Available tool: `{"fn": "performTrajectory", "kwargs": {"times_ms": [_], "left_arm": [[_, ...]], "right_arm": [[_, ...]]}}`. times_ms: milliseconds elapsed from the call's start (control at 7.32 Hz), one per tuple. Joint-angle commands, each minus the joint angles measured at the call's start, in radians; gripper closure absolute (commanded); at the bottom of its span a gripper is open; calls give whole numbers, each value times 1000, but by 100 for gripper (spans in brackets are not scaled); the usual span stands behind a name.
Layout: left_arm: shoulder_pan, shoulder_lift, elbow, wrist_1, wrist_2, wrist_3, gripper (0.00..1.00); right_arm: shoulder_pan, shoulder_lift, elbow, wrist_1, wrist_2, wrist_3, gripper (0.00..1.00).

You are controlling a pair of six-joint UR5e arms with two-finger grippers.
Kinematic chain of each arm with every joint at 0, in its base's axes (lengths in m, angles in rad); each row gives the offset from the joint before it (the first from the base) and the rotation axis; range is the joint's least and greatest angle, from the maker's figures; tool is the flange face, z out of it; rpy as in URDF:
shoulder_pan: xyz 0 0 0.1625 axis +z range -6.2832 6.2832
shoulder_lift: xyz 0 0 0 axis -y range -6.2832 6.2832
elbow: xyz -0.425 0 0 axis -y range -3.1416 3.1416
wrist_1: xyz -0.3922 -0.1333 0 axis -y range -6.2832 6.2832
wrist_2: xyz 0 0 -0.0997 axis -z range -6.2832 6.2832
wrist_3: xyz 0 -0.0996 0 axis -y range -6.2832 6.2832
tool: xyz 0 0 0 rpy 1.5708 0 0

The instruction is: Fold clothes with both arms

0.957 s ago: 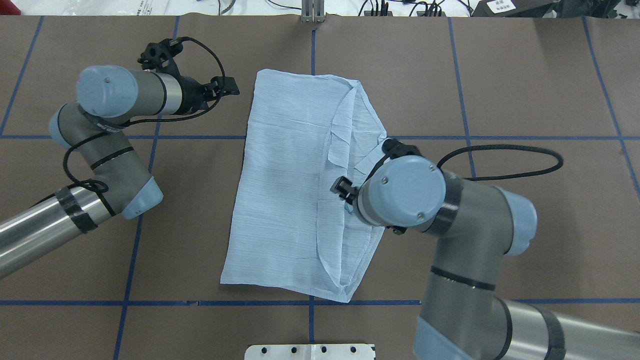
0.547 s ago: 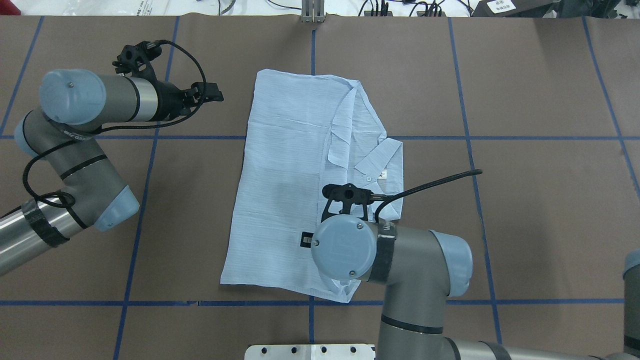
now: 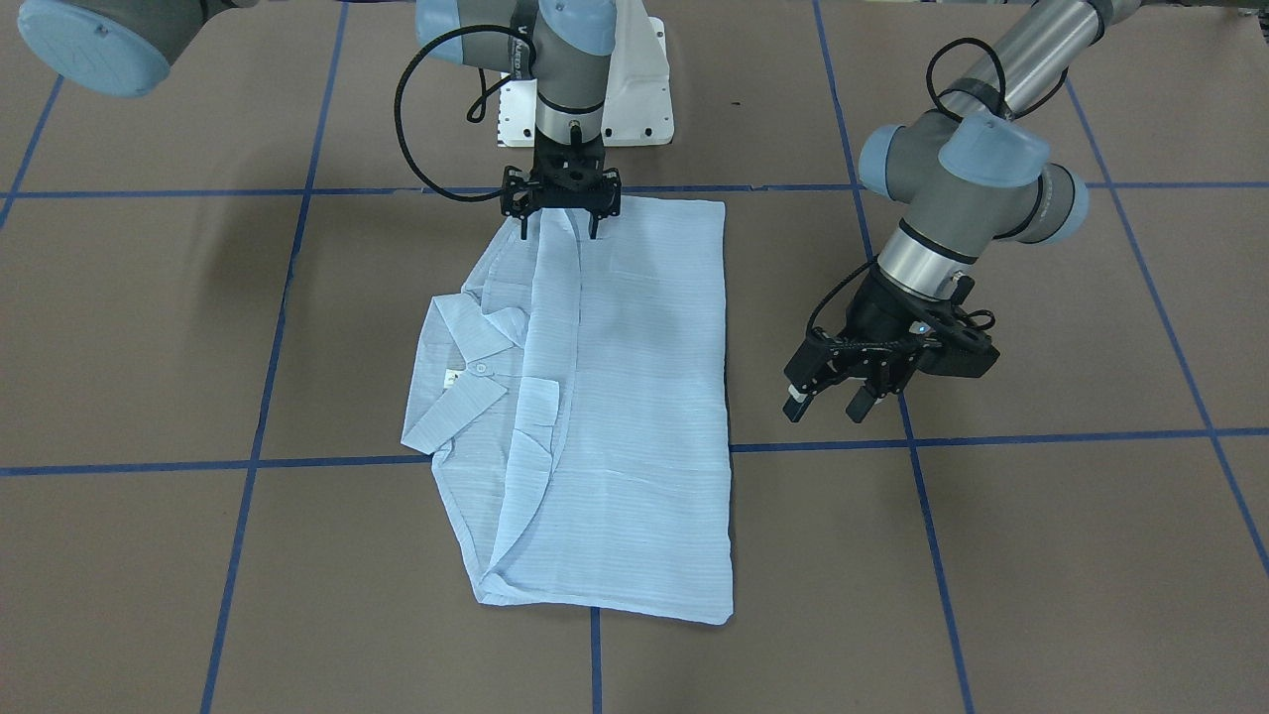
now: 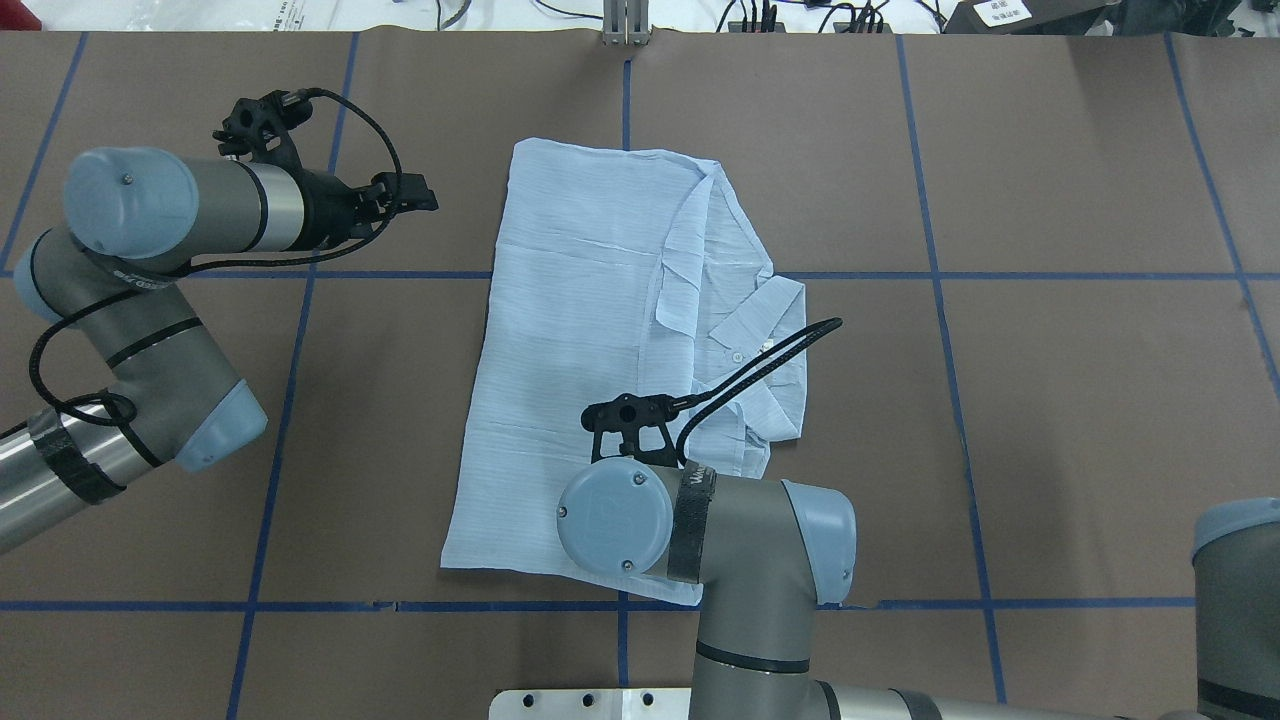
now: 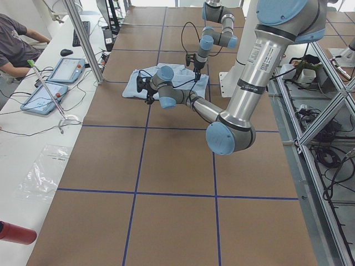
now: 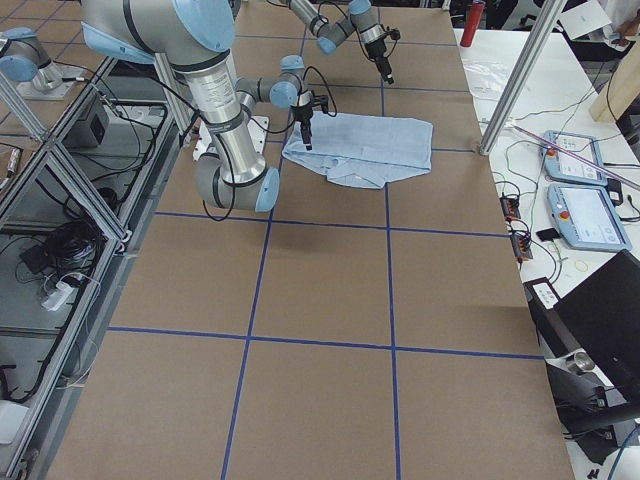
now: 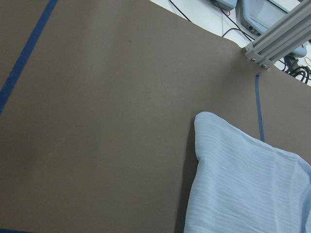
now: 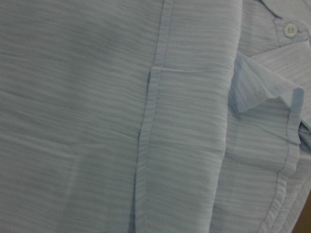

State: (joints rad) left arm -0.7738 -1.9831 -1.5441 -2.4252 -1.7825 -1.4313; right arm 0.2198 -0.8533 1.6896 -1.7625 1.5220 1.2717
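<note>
Overhead exterior view: the pale blue striped shirt point(image 4: 570, 330) lies flat on the tabletop point(image 4: 1050, 450), folded to a long panel, collar point(image 4: 760, 308) jutting toward my right. My right pincer point(image 3: 558, 230) hangs spread over the near hem, likely to pinch it for the next fold; my left pincer point(image 3: 825, 407) hovers spread, empty, beside the thin, limp cloth.

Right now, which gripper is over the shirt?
The right gripper, fingers spread above the shirt's edge nearest the base. The left gripper hangs over bare table beside it.
</note>
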Motion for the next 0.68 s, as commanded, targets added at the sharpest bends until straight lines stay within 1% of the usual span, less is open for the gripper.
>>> {"fn": "performTrajectory", "kwargs": {"times_ms": [0, 410, 547], "left_arm": [[1, 0, -1, 0, 0, -4, 0], [2, -2, -1, 0, 0, -12, 0], [2, 0, -1, 0, 0, -12, 0]], "right_arm": [[-3, 5, -1, -72, 7, -83, 0], [-5, -16, 21, -170, 9, -86, 0], [-5, -68, 100, -219, 10, -87, 0]]}}
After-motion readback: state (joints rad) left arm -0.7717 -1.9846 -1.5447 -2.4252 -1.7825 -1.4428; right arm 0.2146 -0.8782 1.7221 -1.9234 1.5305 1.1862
